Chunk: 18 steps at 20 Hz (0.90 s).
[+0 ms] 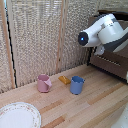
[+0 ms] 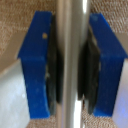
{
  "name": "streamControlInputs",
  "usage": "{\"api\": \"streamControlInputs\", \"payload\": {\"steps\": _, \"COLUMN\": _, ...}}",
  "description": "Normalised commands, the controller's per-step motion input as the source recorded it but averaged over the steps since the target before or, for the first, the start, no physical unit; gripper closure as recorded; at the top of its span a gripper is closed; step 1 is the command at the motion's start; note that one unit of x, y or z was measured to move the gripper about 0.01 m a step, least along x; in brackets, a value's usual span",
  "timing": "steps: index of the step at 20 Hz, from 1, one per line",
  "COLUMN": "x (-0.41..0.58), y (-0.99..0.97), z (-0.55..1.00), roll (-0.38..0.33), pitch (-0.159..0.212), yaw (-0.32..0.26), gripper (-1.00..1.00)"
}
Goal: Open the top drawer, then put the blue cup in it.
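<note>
White rounded arm (image 1: 105, 31) — blue-lit ring; hand (image 2: 70, 65) with blue fingers (image 2: 36, 65).

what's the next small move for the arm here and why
Probably pull straight back to draw the top drawer open. In the wrist view the gripper has its blue fingers closed on the silver bar handle, while the blue cup sits untouched on the table.

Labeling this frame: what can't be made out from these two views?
- Exterior view: the gripper and drawer handle are hidden behind the arm; how far the dresser drawer is open is unclear.
- Wrist view: the silver bar between blue fingers fills much of the frame, blurred; some woven screen shows behind.
- Blue cup: contents unseen.
</note>
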Motion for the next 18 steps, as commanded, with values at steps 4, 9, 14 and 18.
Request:
{"api": "streamControlInputs", "payload": {"steps": 4, "x": 0.094, "y": 0.13, "z": -0.05, "roll": 0.015, "pitch": 0.0, "yaw": -0.009, "gripper": -1.0}}
{"api": "streamControlInputs", "payload": {"steps": 9, "x": -0.066, "y": 0.07, "z": 0.21, "roll": 0.027, "pitch": -0.082, "yaw": -0.051, "gripper": -1.0}}
{"api": "streamControlInputs", "payload": {"steps": 14, "x": -0.244, "y": 0.04, "z": 0.44, "roll": 0.206, "pitch": -0.115, "yaw": -0.189, "gripper": -1.0}}
{"api": "streamControlInputs", "payload": {"steps": 18, "x": -0.02, "y": 0.26, "z": 0.25, "roll": 0.272, "pitch": -0.019, "yaw": -0.217, "gripper": -1.0}}
